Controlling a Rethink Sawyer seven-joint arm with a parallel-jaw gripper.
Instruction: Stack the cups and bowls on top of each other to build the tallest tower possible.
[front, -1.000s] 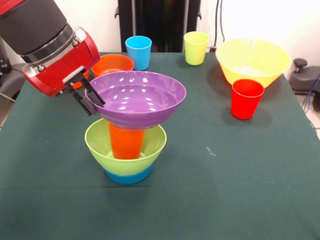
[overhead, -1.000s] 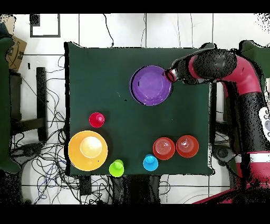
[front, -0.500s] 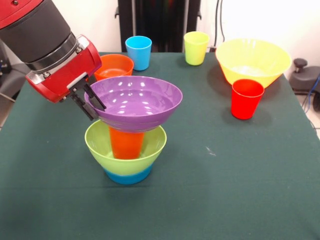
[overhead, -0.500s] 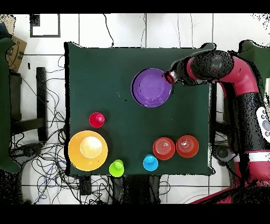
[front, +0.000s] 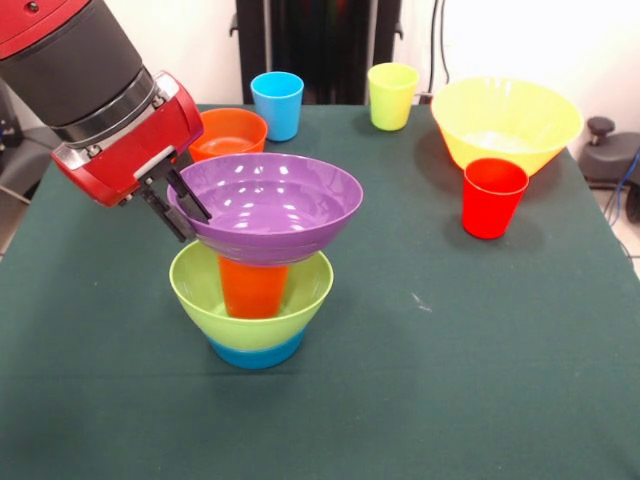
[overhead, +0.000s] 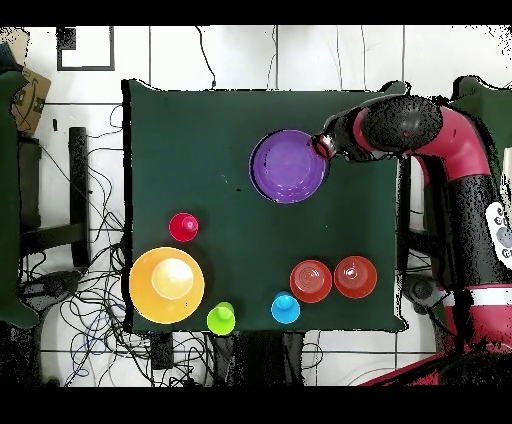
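Note:
The tower stands at the table's middle left in the front view: a small blue bowl (front: 255, 352) at the bottom, a lime green bowl (front: 303, 288) on it, and an orange cup (front: 252, 288) upright inside the green bowl. My gripper (front: 178, 205) is shut on the left rim of the wide purple bowl (front: 265, 205) and holds it on or just above the orange cup. In the overhead view the purple bowl (overhead: 288, 166) hides the tower, and the gripper (overhead: 322, 146) is at its right rim.
A light blue cup (front: 277, 104), a yellow-green cup (front: 392, 95) and a small orange bowl (front: 225, 132) stand along the far edge. The large yellow bowl (front: 505, 125) and a red cup (front: 493, 197) are at the right. The overhead view shows two orange bowls (overhead: 311, 281) (overhead: 355, 277).
The gripper has shifted the purple bowl slightly left and down, and it sits more level over the orange cup. Nothing else has moved.

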